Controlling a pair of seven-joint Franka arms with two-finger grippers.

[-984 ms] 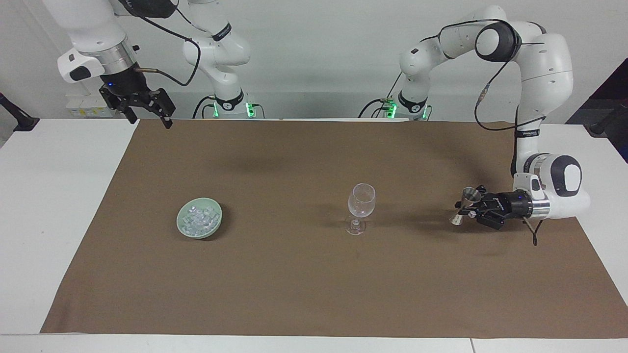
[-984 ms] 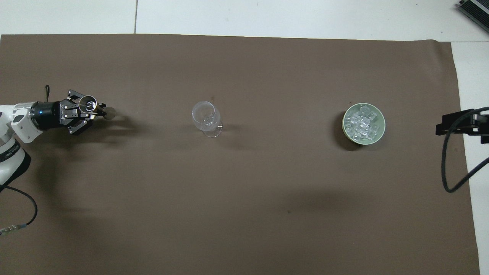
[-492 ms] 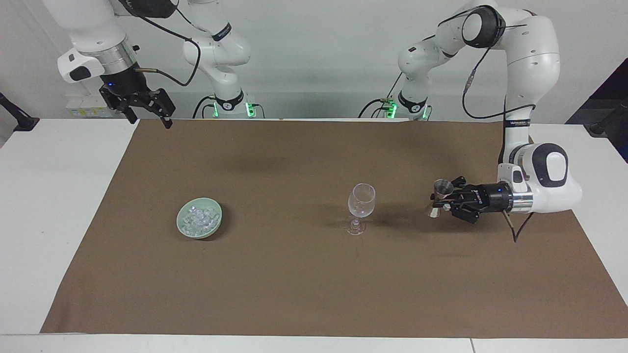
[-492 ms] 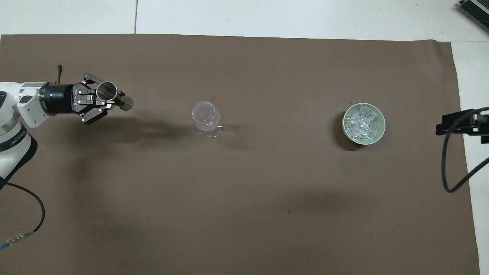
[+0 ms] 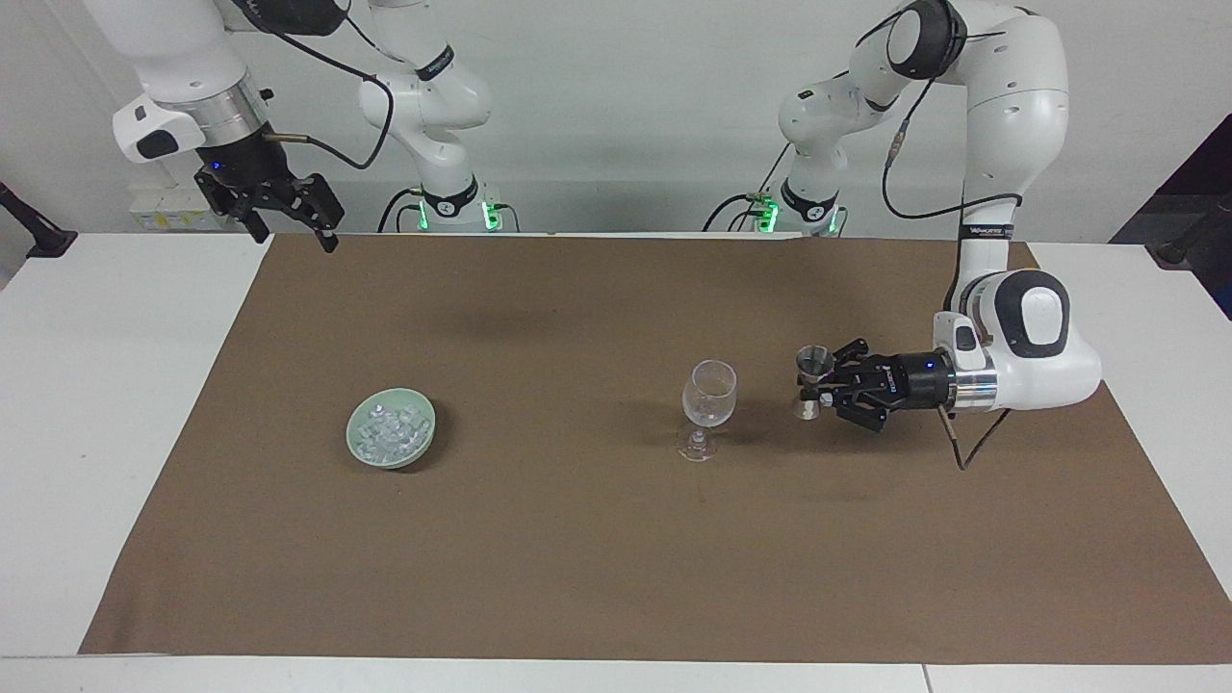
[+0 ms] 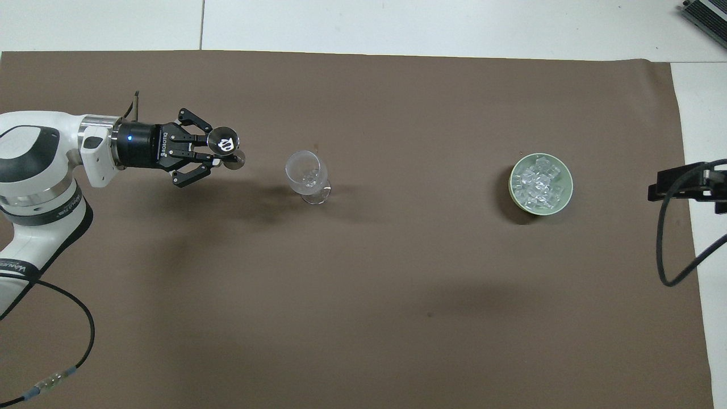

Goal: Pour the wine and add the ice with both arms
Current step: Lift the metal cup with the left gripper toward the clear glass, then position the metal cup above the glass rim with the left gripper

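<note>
The right arm waits at its own end of the worktop [image 5: 115, 404], nearest the robots. It comes down steeply from its raised elbow, wrist ring and black cable showing, and the right gripper [image 5: 294, 223] hangs over the mat's [image 5: 597, 558] corner edge, pointing down and slightly toward the table's middle. Its fingers [image 5: 330, 236] stand wide apart with nothing between them. In the overhead view only a part of this gripper [image 6: 687, 184] and its looping cable show at the frame's edge.

The left arm rises high from its base, folds at the elbow and drops straight down to a forearm that lies level above the mat. Its wrist is turned so the left gripper [image 5: 816, 383] points sideways toward the table's middle, raised off the mat. The fingers are closed on the waist of a jigger [image 5: 812, 381], a small steel double cup held upright, open mouth up. From overhead the jigger [image 6: 225, 145] sits at the fingertips of the gripper [image 6: 214, 153], near the glass.

The glass [image 5: 708, 408] stands upright at the mat's middle, apart from the jigger, toward the right arm's end from it.

The ice [image 5: 390, 433] lies heaped in a dish [image 5: 423, 452] on the mat toward the right arm's end, well apart from the glass [image 6: 307, 177]. Overhead, the clear cubes [image 6: 538, 183] fill the dish [image 6: 565, 200].
</note>
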